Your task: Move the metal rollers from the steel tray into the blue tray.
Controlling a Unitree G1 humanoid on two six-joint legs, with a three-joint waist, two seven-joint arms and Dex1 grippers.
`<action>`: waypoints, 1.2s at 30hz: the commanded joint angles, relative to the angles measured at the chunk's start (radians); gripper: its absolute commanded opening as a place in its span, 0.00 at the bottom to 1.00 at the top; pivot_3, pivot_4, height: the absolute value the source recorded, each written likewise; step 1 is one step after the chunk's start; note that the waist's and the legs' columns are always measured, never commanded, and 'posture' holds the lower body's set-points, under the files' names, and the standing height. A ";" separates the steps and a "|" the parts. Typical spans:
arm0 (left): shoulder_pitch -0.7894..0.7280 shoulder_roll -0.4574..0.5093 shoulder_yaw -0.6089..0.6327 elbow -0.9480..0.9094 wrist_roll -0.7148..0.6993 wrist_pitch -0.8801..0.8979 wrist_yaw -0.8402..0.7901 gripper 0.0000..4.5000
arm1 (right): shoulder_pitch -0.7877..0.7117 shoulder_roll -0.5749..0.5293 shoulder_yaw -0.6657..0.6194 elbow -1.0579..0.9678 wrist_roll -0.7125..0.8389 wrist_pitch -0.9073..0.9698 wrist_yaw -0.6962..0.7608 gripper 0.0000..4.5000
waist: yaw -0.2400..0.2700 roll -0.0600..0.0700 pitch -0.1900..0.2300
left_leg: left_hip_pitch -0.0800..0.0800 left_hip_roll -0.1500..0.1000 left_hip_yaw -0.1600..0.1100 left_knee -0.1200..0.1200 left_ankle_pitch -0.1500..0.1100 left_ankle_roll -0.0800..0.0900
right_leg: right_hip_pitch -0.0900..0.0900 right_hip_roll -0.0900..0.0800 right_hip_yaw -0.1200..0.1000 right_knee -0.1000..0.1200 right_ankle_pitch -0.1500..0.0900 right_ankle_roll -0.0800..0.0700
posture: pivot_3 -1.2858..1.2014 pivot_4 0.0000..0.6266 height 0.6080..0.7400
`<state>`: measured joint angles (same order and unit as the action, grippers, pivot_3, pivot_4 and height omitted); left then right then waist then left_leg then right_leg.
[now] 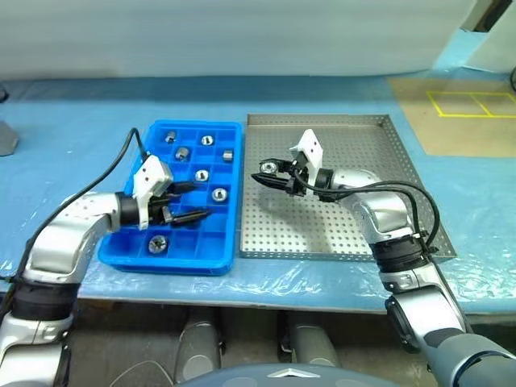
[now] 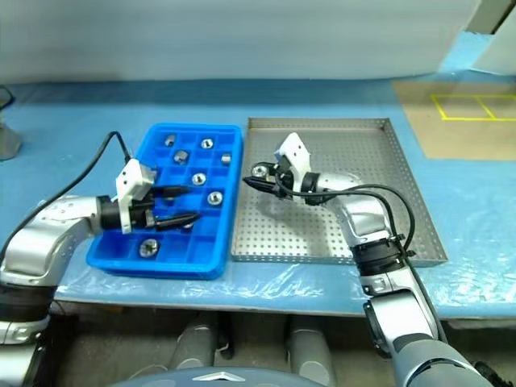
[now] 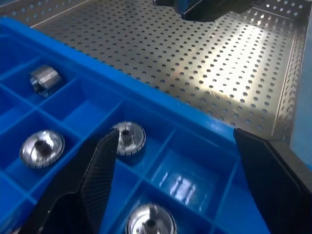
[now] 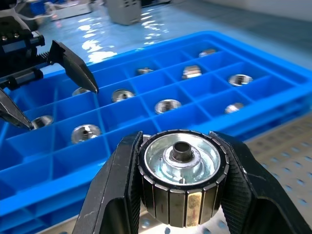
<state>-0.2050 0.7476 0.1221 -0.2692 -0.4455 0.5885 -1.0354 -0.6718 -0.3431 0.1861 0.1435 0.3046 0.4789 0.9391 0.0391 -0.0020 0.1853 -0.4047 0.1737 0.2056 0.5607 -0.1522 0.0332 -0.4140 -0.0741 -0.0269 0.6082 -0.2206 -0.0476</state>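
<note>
The blue tray (image 1: 193,262) lies on the left, with several metal rollers resting in its compartments, such as one roller (image 1: 218,193) and another (image 1: 157,243). My left gripper (image 1: 200,200) hovers open over the tray's middle rows with nothing between its fingers (image 3: 100,170). To its right lies the steel tray (image 1: 355,145). My right gripper (image 1: 266,173) is shut on a metal roller (image 4: 181,165), held above the steel tray's left edge beside the blue tray. It points toward the left gripper.
A blue sheet covers the table (image 1: 72,121). A brown mat with yellow tape lines (image 1: 459,113) lies at the back right, and a grey object (image 1: 6,137) sits at the far left. The table's front edge runs just below both trays.
</note>
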 commanded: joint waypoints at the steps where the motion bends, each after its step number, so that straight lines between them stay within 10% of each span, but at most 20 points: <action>1: 0.088 0.029 0.095 -0.119 -0.045 0.030 0.041 0.89 | -0.054 0.026 0.045 0.054 -0.007 -0.058 0.085 0.38 | 0.017 0.000 0.000 | 0.000 0.000 0.000 0.000 0.000 0.000 | 0.000 0.000 0.000 0.000 0.000 0.000 | 0.58 0.24 1.00; 13: 0.436 -0.016 0.280 -0.420 -0.148 0.112 0.215 0.89 | -0.089 0.088 0.169 0.188 -0.079 -0.079 0.234 0.38 | 0.120 0.000 0.000 | 0.000 0.000 -0.001 -0.004 0.000 -0.001 | -0.001 0.000 0.000 -0.001 0.000 0.001 | 0.67 0.24 1.00; 27: 0.394 0.003 0.243 -0.412 -0.192 0.130 0.278 0.89 | 0.044 0.066 0.160 -0.091 0.027 0.363 0.154 0.38 | 0.171 -0.002 -0.001 | 0.011 -0.003 -0.002 -0.017 0.004 -0.008 | 0.002 0.000 0.002 -0.001 -0.006 0.008 | 0.66 0.24 1.00; 36: 0.328 0.030 0.194 -0.350 -0.188 0.119 0.252 0.89 | 0.051 0.037 0.157 -0.106 0.048 0.268 0.176 0.38 | 0.165 -0.002 -0.001 | 0.011 -0.003 -0.002 -0.017 0.005 -0.009 | 0.003 0.000 0.002 -0.001 -0.007 0.009 | 0.64 0.24 1.00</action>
<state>0.1324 0.7650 0.3161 -0.6146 -0.6242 0.7186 -0.7773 -0.6278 -0.3052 0.3466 0.0617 0.3517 0.7832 1.1129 0.2043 -0.0041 0.1843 -0.3939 0.1707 0.2038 0.5437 -0.1470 0.0242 -0.4116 -0.0736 -0.0247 0.6070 -0.2272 -0.0390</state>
